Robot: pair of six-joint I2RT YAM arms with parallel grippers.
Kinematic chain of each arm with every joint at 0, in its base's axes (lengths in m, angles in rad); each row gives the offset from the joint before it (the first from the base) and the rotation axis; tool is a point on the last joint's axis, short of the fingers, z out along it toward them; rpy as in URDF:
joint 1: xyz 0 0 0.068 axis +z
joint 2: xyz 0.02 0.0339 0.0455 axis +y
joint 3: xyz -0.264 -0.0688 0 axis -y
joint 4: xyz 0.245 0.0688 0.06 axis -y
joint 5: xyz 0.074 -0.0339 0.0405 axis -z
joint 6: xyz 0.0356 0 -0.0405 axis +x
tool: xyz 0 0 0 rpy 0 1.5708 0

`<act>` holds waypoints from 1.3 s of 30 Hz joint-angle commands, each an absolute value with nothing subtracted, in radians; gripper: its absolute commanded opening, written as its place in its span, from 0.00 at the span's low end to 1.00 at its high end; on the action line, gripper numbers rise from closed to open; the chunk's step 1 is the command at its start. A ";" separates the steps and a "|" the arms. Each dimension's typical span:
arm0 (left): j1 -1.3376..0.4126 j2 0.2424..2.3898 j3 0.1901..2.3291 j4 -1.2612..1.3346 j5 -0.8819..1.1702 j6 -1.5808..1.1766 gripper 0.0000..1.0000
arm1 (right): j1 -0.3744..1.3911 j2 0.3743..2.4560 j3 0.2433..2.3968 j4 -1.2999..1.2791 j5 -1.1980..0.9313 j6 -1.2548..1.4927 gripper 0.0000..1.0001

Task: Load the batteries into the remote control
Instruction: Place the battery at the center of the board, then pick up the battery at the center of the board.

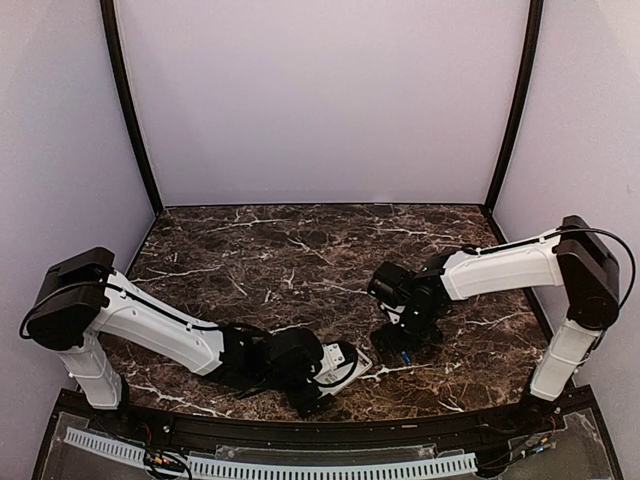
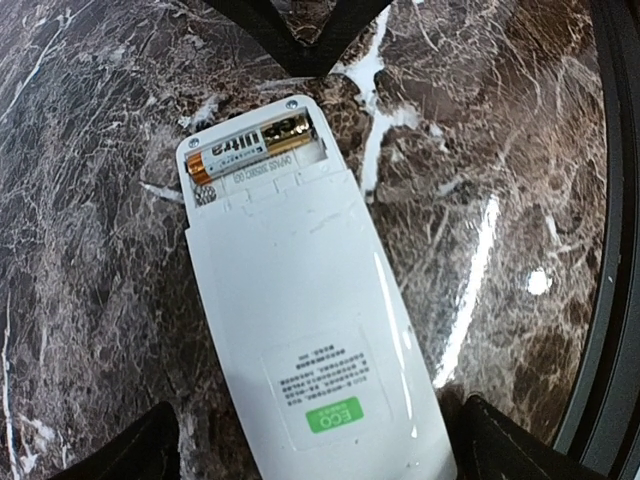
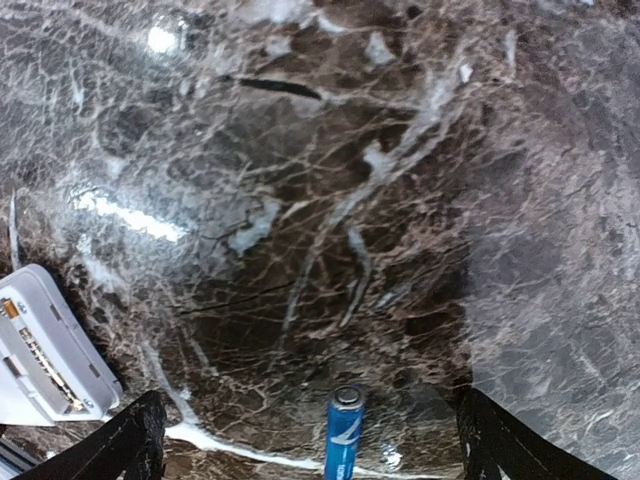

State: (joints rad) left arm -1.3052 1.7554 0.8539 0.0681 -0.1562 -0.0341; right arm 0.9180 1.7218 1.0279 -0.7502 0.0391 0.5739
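One cell seated: gold-ended battery point(image 2: 245, 150) is seen in the remote control point(image 2: 310, 330), in the open bay at its far end; second slot looks bare.
Loose cell: blue battery point(image 3: 343, 440) lies on the marble table point(image 3: 400, 200), between the spread fingers of the right gripper point(image 3: 315, 445), untouched.
Axis: near–far; remote just left.
Left gripper point(image 2: 320, 455): open, straddling remote.
Nearer arm: right.
Print: green sticker point(image 2: 332, 413) is read "ECO".
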 commanded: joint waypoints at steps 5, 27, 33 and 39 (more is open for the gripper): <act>-1.302 1.799 0.838 0.009 -0.140 -0.063 0.81 | 0.916 1.475 1.012 -0.651 0.230 0.516 0.99; -1.298 1.701 0.784 -0.120 -0.012 -0.035 0.37 | 0.933 1.283 0.721 -0.628 0.091 0.875 0.52; -1.298 1.703 0.781 -0.119 -0.003 -0.030 0.37 | 0.941 1.426 0.754 -0.582 0.054 0.823 0.42; -1.298 1.700 0.773 -0.107 -0.003 -0.028 0.37 | 0.956 1.516 0.791 -0.580 0.045 0.794 0.35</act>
State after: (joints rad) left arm -1.2915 1.6833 0.7940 -0.0025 -0.0654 -0.0502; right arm 0.9382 1.4841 0.7593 -0.5903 0.0658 0.8093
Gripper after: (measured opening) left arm 0.566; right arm 0.359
